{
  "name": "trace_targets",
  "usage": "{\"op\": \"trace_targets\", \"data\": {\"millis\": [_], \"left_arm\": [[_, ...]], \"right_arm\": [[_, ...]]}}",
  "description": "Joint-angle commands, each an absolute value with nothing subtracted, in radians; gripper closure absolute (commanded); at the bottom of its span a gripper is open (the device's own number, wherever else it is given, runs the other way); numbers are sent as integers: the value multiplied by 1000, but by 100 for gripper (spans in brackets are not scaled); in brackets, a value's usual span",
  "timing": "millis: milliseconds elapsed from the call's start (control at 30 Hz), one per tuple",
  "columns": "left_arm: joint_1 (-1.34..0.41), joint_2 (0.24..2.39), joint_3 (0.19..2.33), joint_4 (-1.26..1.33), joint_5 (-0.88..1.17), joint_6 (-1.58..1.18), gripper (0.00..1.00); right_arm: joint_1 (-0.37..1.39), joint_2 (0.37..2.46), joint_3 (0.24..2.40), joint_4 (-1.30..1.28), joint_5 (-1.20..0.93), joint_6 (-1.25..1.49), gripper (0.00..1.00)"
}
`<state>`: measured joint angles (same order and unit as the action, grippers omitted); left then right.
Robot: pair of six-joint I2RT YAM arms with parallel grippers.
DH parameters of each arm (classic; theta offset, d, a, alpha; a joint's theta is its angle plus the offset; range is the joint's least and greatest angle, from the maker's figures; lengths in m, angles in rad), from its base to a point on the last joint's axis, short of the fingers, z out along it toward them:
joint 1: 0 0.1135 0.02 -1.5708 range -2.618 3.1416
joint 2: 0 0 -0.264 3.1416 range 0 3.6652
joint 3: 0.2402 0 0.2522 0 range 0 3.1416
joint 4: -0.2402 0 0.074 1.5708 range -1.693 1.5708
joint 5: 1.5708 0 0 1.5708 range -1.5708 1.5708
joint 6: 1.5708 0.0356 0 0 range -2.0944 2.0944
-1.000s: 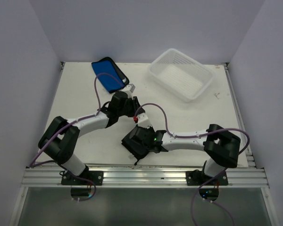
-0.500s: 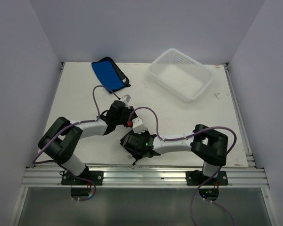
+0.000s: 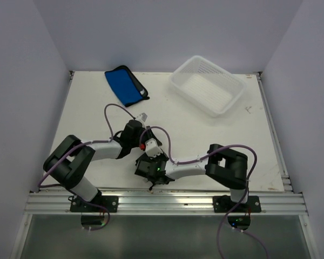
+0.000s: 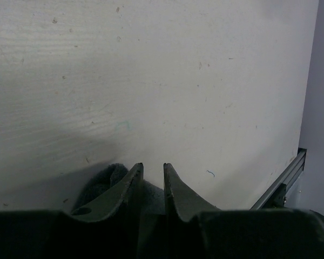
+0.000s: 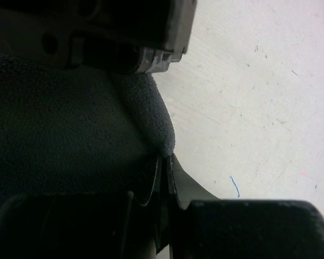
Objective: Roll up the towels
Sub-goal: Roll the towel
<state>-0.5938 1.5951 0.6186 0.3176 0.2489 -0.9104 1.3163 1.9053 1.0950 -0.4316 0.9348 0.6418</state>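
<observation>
Towels lie well apart: the blue towel (image 3: 124, 86) is flat at the far left corner. The dark towel (image 5: 70, 124) is bunched close to the table's (image 4: 178, 81) near edge, right under both grippers. The right gripper (image 5: 164, 162) has its jaws together, pinching the cloth's corner as far as I can see. The left gripper (image 4: 153, 170) shows a narrow slit with cloth at the tips; whether any is caught, I can't tell. The cloth's long axis is hidden. Room to roll lies toward the middle, short of the basket (image 3: 205, 89).
</observation>
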Motion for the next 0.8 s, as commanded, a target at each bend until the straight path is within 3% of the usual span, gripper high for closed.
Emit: {"op": "trace_targets", "data": {"millis": [0,767], "left_arm": [[-609,1545,603,350,221,-936,75],[-670,1508,503,314,115,-920,76]], "right_arm": [[1328,1925,1141,-471,1005,692,100],[1378,2056,1269,-569,1034,657,100]]}}
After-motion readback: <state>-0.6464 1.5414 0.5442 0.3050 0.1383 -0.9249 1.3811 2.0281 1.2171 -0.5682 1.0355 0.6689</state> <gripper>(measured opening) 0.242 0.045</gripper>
